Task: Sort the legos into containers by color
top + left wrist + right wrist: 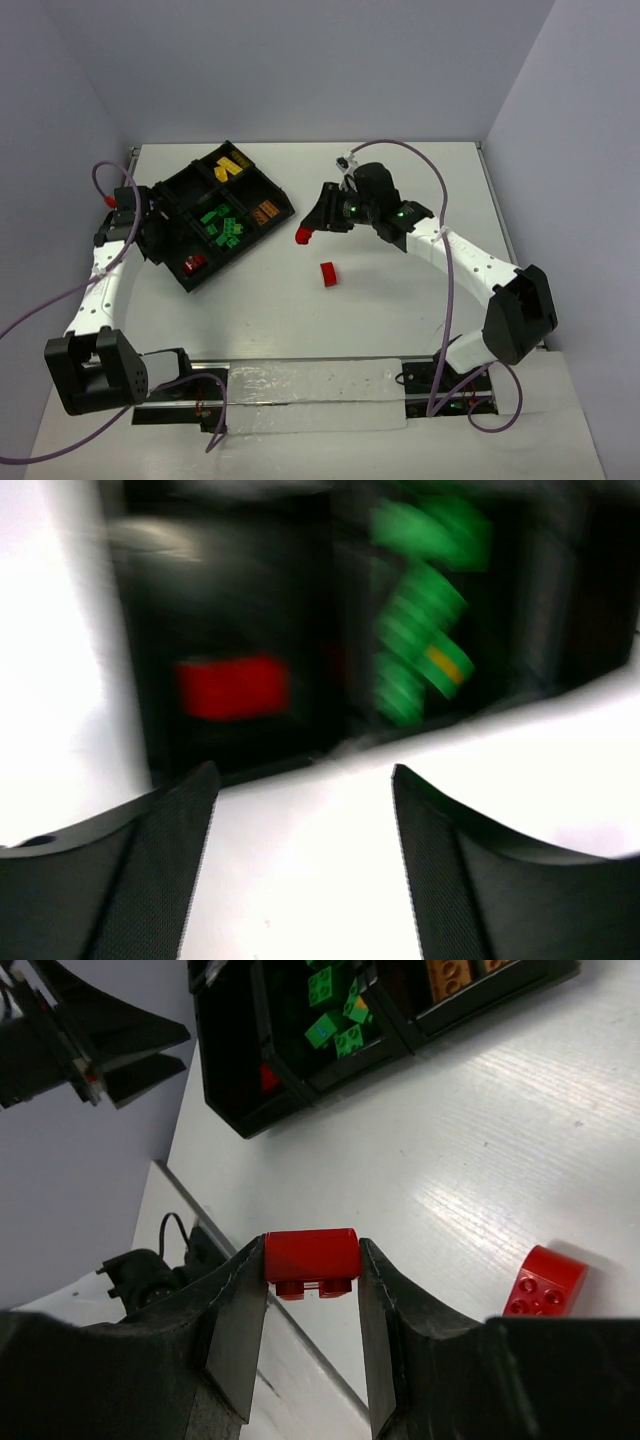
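Note:
My right gripper is shut on a red lego, held above the table right of the black divided tray; in the top view the gripper carries the brick. A second red lego lies on the table, also in the right wrist view. The tray holds green legos, yellow ones, orange ones and a red one. My left gripper is open and empty by the tray's near left corner, facing the red and green compartments.
The tray sits angled at the table's back left. Purple cables loop from both arms. A reflective strip and the arm bases run along the near edge. Grey walls enclose the table.

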### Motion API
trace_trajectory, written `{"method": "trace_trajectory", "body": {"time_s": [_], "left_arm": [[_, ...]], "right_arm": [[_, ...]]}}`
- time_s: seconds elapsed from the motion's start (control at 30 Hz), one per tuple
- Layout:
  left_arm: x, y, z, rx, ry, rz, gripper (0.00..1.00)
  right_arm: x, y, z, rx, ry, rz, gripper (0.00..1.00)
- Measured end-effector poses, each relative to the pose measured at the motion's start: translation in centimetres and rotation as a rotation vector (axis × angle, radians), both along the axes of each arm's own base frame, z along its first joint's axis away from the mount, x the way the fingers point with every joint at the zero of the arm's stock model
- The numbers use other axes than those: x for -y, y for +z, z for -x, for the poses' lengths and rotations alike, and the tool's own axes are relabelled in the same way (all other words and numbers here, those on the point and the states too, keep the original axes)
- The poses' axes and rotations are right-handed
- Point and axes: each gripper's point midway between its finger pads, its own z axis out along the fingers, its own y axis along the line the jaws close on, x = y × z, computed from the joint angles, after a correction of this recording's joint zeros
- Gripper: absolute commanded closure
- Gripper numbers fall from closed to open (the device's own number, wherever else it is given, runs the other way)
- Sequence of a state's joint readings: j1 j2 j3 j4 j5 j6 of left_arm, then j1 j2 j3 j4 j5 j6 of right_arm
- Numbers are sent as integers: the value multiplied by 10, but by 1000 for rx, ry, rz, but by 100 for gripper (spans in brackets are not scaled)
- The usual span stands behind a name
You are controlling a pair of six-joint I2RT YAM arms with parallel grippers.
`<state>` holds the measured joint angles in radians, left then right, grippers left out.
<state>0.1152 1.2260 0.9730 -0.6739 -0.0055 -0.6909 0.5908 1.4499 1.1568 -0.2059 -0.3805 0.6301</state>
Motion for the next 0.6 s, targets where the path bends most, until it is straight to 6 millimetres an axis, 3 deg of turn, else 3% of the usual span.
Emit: {"method": "trace_trajectory", "body": {"time_s": [0.17, 0.3, 0.47, 0.6], "left_arm": [[83, 52, -4, 211, -374, 257, 23], [137, 99, 6, 403, -627, 499, 22], [180, 135, 47, 504, -922, 676, 21], [203, 143, 74, 504, -1101, 730, 21]], "right_arm": [[-16, -6, 12, -40, 108, -41, 100], [-29, 7, 30, -63, 251, -137, 100], [-37, 37, 44, -42, 373, -255, 100], [-42, 61, 47, -20, 421, -316, 100]]}}
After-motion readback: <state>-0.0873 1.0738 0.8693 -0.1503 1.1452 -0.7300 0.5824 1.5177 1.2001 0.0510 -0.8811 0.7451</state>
